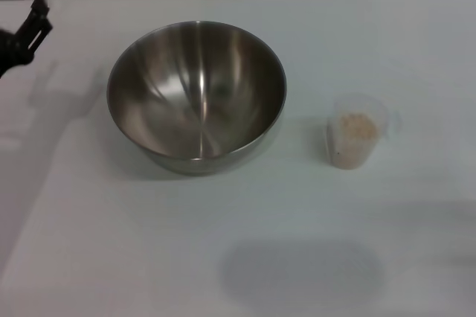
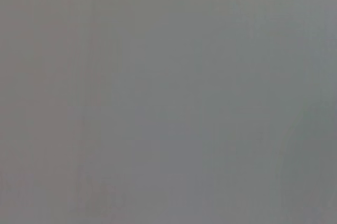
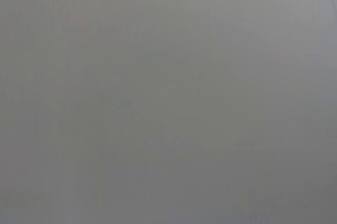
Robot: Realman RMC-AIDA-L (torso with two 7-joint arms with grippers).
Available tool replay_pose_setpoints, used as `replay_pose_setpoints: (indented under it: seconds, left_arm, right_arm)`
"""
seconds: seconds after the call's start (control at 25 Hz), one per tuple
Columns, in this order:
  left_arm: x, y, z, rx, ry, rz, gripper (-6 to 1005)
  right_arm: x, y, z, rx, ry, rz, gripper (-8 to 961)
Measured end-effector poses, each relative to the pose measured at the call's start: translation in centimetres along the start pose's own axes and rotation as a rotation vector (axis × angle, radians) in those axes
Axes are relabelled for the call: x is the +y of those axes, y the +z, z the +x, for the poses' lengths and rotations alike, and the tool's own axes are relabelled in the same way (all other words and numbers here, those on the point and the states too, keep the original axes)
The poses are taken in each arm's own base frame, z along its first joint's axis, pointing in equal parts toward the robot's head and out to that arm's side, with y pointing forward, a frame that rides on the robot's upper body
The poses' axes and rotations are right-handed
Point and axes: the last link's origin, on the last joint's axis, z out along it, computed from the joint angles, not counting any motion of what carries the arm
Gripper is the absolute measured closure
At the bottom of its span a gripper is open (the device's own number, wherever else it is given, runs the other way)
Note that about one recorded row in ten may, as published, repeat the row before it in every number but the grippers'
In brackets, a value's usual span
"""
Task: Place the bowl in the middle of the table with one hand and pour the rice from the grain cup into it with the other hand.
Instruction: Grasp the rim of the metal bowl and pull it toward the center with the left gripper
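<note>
White table fills the head view from edge to edge, with a grey strip of background along the top of the frame. On it, a little left of centre and in the upper half of the frame, stands the bowl — upright, its shiny inside bare, with light streaks running down toward its bottom. Right of the bowl and apart from it, at mid-right of the frame, stands the cup, also upright, clear-walled, with rice filling it most of the way as a pale beige mass. Nothing touches either one.

At the upper left edge of the frame the left gripper shows only in part: a black shape reaching in from the border, raised off the table and well apart from the bowl. Whether its fingers are spread or closed I cannot tell — too little of it is in the frame. Its shadow lies on the table between it and the bowl. A soft oval shadow sits on the table at lower centre, and a fainter one at lower right.

Neither wrist view shows more than a plain grey field; the right gripper appears in no frame.
</note>
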Motion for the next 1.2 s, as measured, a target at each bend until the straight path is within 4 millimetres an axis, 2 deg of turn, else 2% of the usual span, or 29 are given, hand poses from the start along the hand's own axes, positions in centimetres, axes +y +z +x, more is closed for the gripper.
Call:
replay_pose_setpoints:
  seconds: [0.08, 0.16, 0.24, 0.32, 0.36, 0.4, 0.48, 0.56, 0.64, 0.88, 1.2]
  left_arm:
    - [0.5, 1.0, 1.4, -0.044, 0.000, -0.019, 171]
    - [0.5, 1.0, 1.4, -0.044, 0.000, -0.019, 171]
    - [1.1, 2.2, 3.1, -0.135, 0.007, -0.016, 171]
    - [1.1, 2.2, 3.1, -0.135, 0.007, -0.016, 171]
    - [1.3, 2.5, 3.5, -0.168, 0.015, -0.013, 171]
    - [2.0, 3.5, 4.6, -0.279, 0.054, 0.000, 171]
    - [2.4, 4.0, 5.1, -0.325, 0.074, 0.005, 171]
    - [3.8, 5.1, 6.5, -0.460, 0.148, 0.012, 171]
    - [4.4, 5.5, 7.1, -0.494, 0.172, 0.009, 171]
    - [6.1, 6.4, 8.3, -0.623, 0.171, -0.053, 171]
    - [6.7, 6.4, 7.9, -0.673, 0.133, -0.095, 171]
  right_arm:
    - [-0.1, 0.0, 0.0, 0.002, -0.002, 0.002, 123]
    - [-0.1, 0.0, 0.0, 0.003, -0.002, 0.002, 122]
    - [-0.1, 0.0, 0.0, 0.004, -0.003, 0.001, 122]
    - [-0.1, -0.1, 0.0, 0.006, -0.005, 0.001, 122]
    - [-0.1, -0.1, 0.0, 0.006, -0.005, 0.002, 122]
    - [-0.1, -0.1, 0.0, 0.007, -0.005, 0.001, 122]
    - [-0.1, -0.2, 0.1, 0.008, -0.005, -0.001, 123]
    - [-0.1, -0.2, 0.1, 0.008, -0.005, -0.002, 123]
    - [0.0, -0.1, 0.1, 0.008, -0.004, -0.003, 123]
    - [0.1, -0.1, 0.1, 0.008, 0.001, -0.007, 122]
    - [0.1, -0.1, 0.1, 0.008, 0.004, -0.006, 123]
